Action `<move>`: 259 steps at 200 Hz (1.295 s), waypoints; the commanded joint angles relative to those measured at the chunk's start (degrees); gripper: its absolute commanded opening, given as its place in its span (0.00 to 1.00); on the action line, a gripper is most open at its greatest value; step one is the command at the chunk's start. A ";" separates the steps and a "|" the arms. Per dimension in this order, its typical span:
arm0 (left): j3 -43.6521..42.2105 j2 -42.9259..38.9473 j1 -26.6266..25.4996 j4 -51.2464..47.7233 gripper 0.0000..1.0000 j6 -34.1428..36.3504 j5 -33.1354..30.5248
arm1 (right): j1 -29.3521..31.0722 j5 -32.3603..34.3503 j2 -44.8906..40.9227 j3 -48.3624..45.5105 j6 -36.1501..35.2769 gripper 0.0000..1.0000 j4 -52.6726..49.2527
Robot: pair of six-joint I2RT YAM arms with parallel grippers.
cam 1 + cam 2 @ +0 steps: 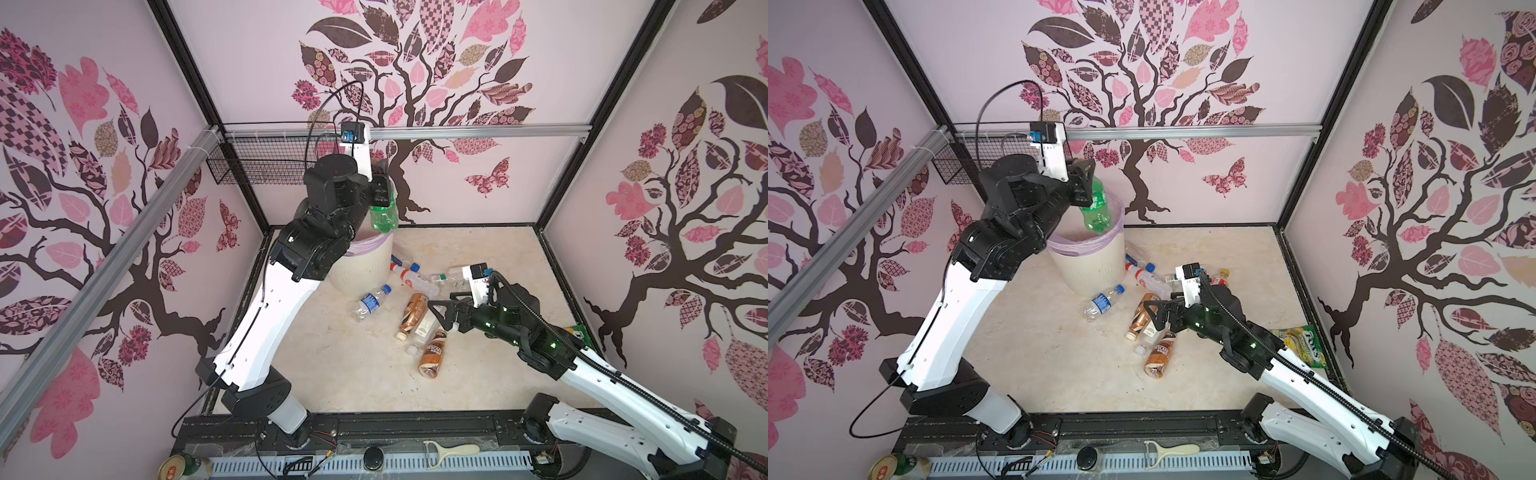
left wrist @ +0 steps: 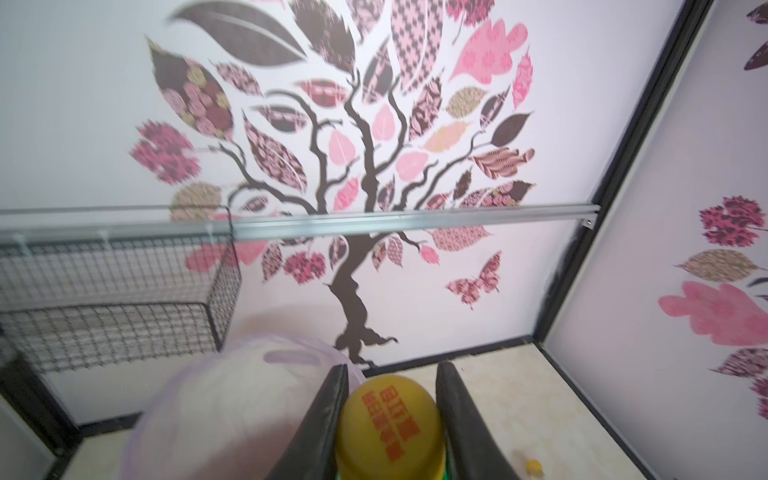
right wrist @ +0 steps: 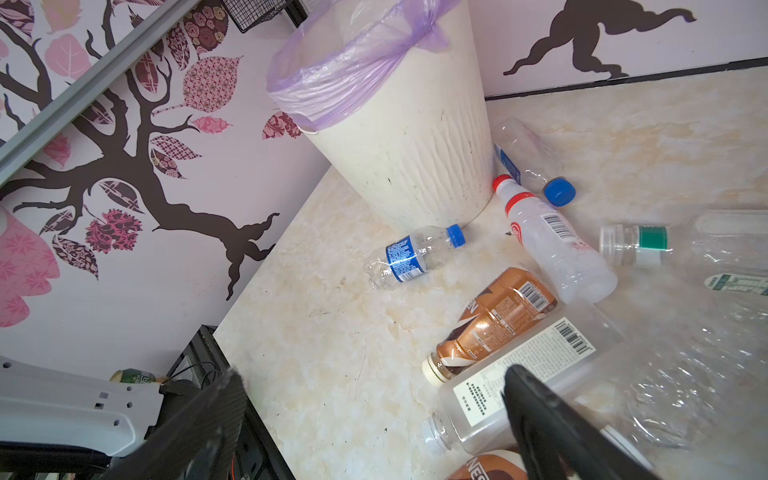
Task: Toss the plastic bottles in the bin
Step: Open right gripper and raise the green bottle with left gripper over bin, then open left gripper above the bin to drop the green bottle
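Note:
My left gripper [image 1: 381,192] [image 2: 390,399] is shut on the neck of a green plastic bottle [image 1: 384,216] [image 1: 1096,212] with a yellow cap [image 2: 388,419]. The bottle hangs over the far rim of the cream ribbed bin [image 1: 361,274] [image 1: 1092,270] [image 3: 415,137], which has a lilac bag lining. Several bottles lie on the floor right of the bin: a blue-capped one [image 1: 370,302] [image 3: 415,255], a red-capped one [image 3: 557,245], two brown ones [image 1: 413,316] [image 1: 432,353] and a clear white-labelled one [image 3: 519,386]. My right gripper [image 1: 442,305] [image 3: 374,374] is open, low over the brown and clear bottles.
A black wire mesh basket [image 1: 257,162] hangs on the back-left rail. A green-yellow snack packet [image 1: 1302,345] lies by the right wall, behind my right arm. On the front ledge are a peeler [image 1: 451,451] and a can [image 1: 178,467].

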 commanded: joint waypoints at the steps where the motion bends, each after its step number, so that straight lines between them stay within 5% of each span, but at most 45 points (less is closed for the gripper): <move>1: 1.89 -3.44 0.40 13.05 0.24 12.45 -5.26 | 0.06 0.02 -0.33 2.13 0.46 1.00 -0.45; 44: -0.09 -7.19 2.19 24.63 0.23 19.25 -4.05 | 0.04 0.79 -0.46 1.07 0.20 1.00 -0.83; 115: -8.66 1.72 13.19 20.21 0.23 7.69 -0.73 | 0.03 0.27 0.76 -0.26 0.83 0.99 0.50; 126: -10.36 3.18 13.58 17.26 0.30 5.29 -0.66 | 0.09 0.43 0.38 -0.50 0.92 1.00 0.28; 144: -15.39 3.09 13.59 16.35 0.68 2.52 -0.47 | 0.08 0.87 -0.59 -1.10 1.02 1.00 -0.02; 168: -17.88 1.21 13.50 14.49 0.98 -0.46 -0.54 | 0.09 1.06 -1.12 -1.55 0.77 0.99 -0.68; 214: -14.47 -2.78 10.97 12.26 0.98 -0.01 2.08 | 0.10 1.34 -1.07 -2.45 1.07 0.99 -0.13; 259: -16.15 -5.98 1.33 7.05 0.98 0.22 0.46 | -0.05 7.37 -0.17 -2.72 2.50 0.99 -3.77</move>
